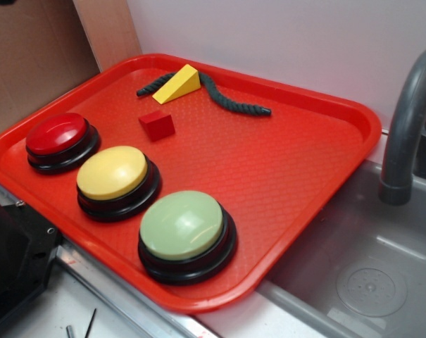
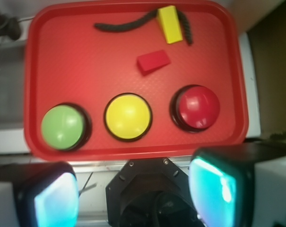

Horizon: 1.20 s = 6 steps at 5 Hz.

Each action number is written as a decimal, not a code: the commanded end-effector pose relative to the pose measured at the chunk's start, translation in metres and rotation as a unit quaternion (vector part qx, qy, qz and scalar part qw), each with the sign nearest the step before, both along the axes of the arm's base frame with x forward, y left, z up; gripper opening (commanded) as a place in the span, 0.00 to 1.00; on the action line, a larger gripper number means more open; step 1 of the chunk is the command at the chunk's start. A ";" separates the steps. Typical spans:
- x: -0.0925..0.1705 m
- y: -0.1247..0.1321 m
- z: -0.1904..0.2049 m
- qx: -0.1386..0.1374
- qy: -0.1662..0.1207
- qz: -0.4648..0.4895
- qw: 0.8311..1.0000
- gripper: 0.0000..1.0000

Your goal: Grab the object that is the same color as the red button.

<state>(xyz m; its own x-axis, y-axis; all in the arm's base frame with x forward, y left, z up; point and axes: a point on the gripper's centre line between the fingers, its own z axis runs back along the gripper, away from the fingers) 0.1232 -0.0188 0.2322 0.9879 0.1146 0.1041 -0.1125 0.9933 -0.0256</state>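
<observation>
Gripper seen only in wrist view, at bottom edge. Two fingers spread wide apart, one at each lower corner, pads glowing pale cyan. Nothing between jaws; gap empty. Black mount sits centered behind gap. Camera looks down past fingertips. Gripper hangs free, touching nothing. Arm itself not identifiable in exterior view.

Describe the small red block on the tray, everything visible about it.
The red block is a small, solid, matte piece, wedge-shaped with flat faces and crisp edges, nearly matching the red tray it rests on. It sits flat, turned at an angle to the tray's edges, between the yellow wedge and the red button, touching neither. Nothing grips it; the gripper is well short of it.
</observation>
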 end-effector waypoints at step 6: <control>0.100 0.041 -0.121 -0.029 -0.035 0.529 0.847 1.00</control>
<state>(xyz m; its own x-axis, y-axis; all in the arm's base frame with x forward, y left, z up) 0.2258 0.0168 0.1026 0.3212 0.9407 0.1091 -0.9401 0.3306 -0.0833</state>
